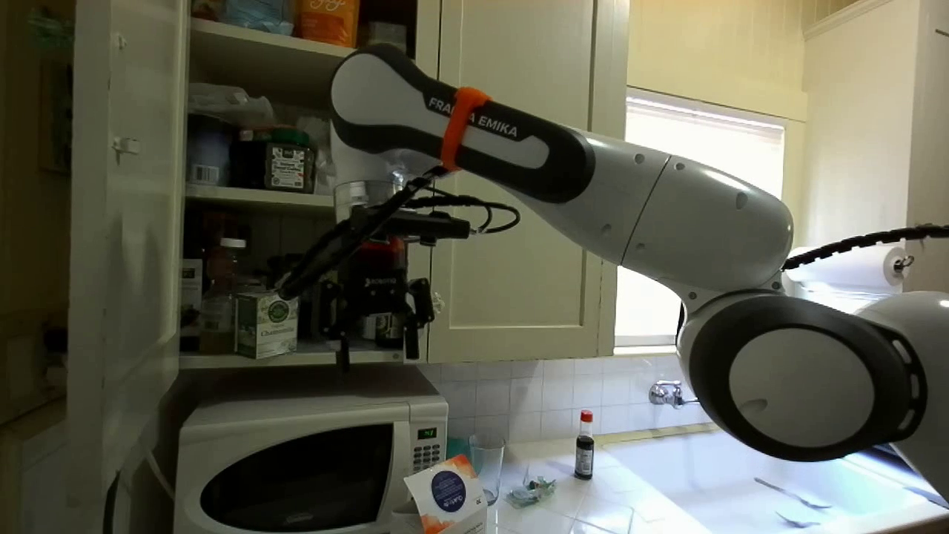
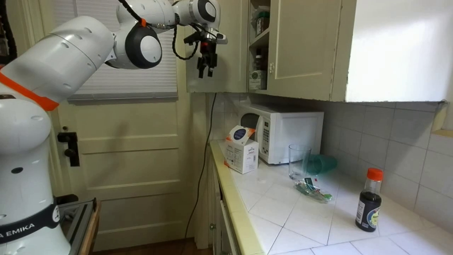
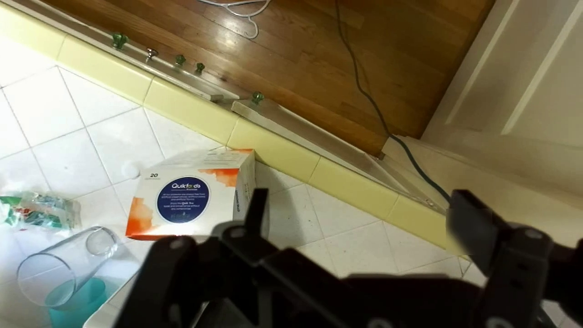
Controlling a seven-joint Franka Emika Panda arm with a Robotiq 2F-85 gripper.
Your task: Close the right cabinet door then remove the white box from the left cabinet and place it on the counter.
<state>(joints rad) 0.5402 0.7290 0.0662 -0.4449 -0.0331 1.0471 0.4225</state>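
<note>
The white box (image 1: 448, 498) with orange print and a round blue mark stands on the counter (image 2: 311, 216) in front of the microwave, its top flap raised. It shows in both exterior views (image 2: 242, 154) and in the wrist view (image 3: 182, 199). The left cabinet (image 1: 259, 361) is open, its shelves crowded with jars and packages. The right cabinet door (image 1: 511, 274) looks shut in both exterior views (image 2: 304, 49). My gripper (image 1: 377, 352) is open and empty, pointing down in front of the left cabinet's lowest shelf, above and apart from the box.
The left cabinet's open door (image 1: 126, 259) stands out beside the gripper. The microwave (image 1: 311, 415) is below the cabinet. A chamomile tea box (image 1: 267, 325) sits on the lowest shelf. A tall glass (image 2: 299, 161), teal cup (image 2: 322, 164), plastic packet (image 2: 313, 190) and sauce bottle (image 2: 368, 205) are on the counter.
</note>
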